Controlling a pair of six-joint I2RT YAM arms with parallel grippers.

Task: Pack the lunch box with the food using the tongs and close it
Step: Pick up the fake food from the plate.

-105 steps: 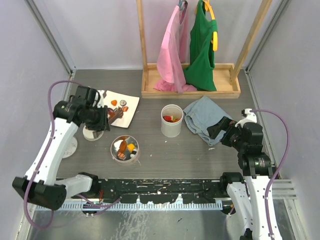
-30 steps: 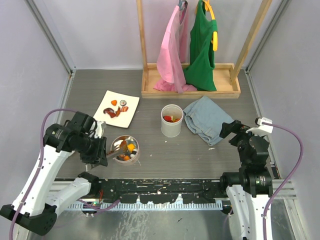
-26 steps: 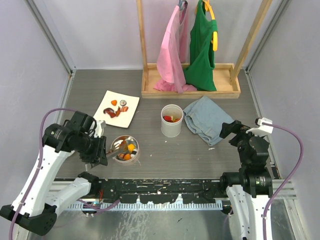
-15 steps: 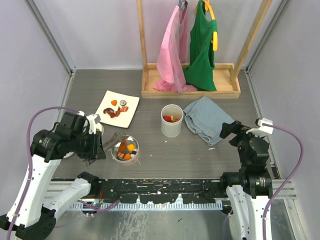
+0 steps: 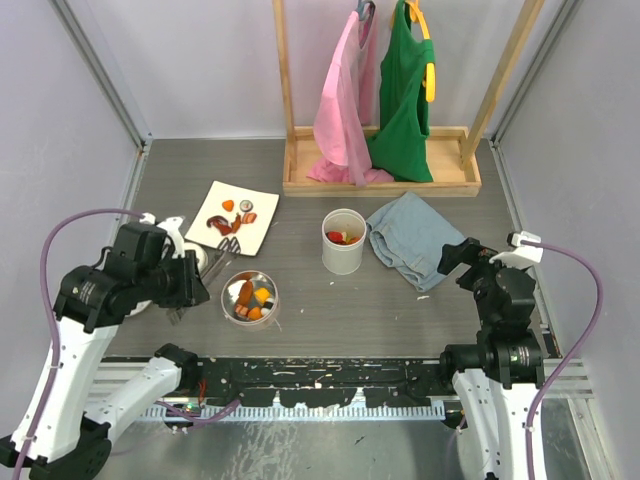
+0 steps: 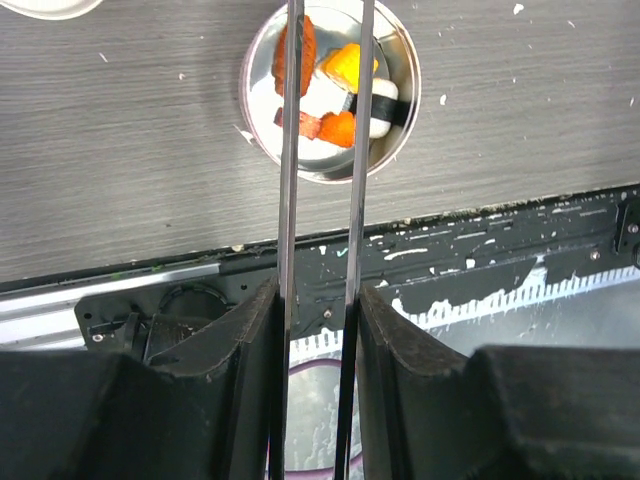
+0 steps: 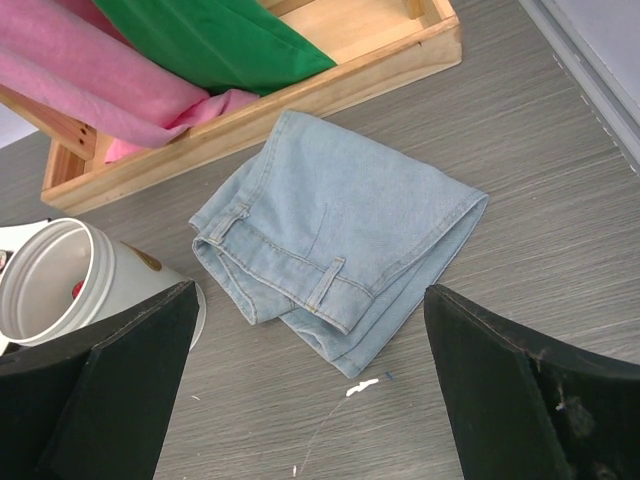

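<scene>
Grey metal tongs (image 6: 289, 180) were pinched in the left gripper (image 6: 318, 288). The right gripper (image 7: 310, 292) stood spread wide near folded jeans (image 7: 340, 230).

A grey wood-grain table (image 5: 340, 310) seen from above, with a white tub (image 5: 342, 258) standing upright near its centre. A white square plate (image 5: 262, 215) lies at ten o'clock and a round metal lunch box (image 6: 258, 95), lid off, sits at eight o'clock, close to the near edge. Folded pale blue jeans (image 5: 415, 238) lie at three o'clock just beside the tub, and the wooden base of a clothes rack (image 5: 440, 186) rests at twelve o'clock.
</scene>
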